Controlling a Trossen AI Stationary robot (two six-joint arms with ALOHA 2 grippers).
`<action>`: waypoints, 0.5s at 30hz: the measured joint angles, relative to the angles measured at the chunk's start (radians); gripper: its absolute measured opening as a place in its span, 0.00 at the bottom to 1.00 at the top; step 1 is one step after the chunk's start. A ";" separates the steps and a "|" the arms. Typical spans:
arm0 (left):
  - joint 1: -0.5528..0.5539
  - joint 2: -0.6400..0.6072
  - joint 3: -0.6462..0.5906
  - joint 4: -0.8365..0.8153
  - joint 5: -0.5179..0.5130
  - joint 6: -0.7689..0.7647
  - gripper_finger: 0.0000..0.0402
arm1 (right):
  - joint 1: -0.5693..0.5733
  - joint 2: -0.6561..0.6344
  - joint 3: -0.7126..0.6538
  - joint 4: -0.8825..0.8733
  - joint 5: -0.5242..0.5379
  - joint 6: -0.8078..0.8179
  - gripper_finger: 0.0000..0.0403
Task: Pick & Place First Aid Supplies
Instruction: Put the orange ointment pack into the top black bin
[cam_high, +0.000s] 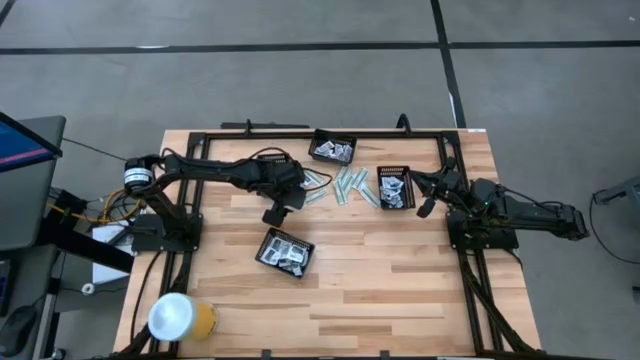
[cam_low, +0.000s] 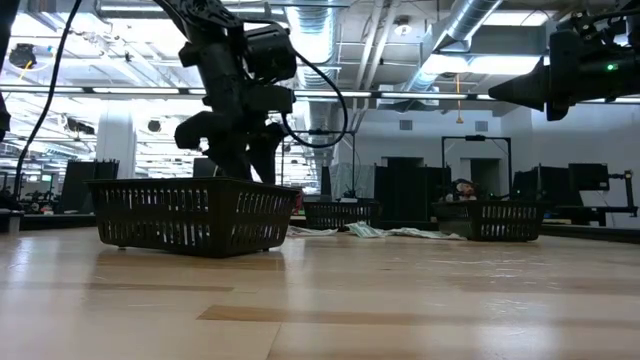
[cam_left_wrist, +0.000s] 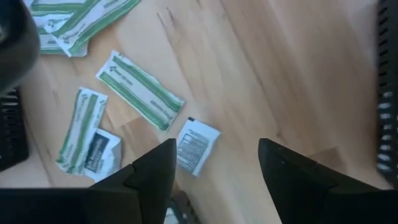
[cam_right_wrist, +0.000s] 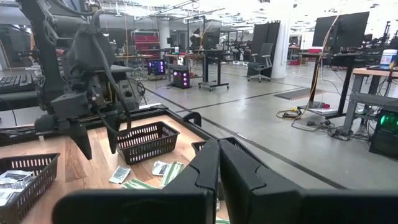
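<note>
The first aid supplies lie loose on the wooden table: pale green-white strips and small white sachets. In the left wrist view a white sachet lies flat just ahead of my fingers, beside a green-striped strip, another strip and a dark-printed sachet. My left gripper hangs open above the table near these packets, slanting down, with nothing between its fingers. My right gripper rests shut at the table's right side, pointing level.
Four black mesh trays stand on the table: one at the far edge, one right of the loose packets, one nearer the front, each holding packets, and an empty one at the back left, partly under my left arm. A yellow-and-white round object sits at the near left corner.
</note>
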 joint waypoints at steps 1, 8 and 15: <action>-0.004 0.003 0.001 0.004 -0.014 0.009 0.58 | 0.000 0.000 0.000 0.000 0.000 0.000 0.02; -0.033 0.058 0.001 0.011 -0.099 0.102 0.60 | 0.000 0.000 0.000 -0.001 0.000 0.000 0.02; -0.076 0.159 0.001 0.017 -0.205 0.188 0.60 | 0.000 0.000 0.000 -0.003 0.000 0.000 0.02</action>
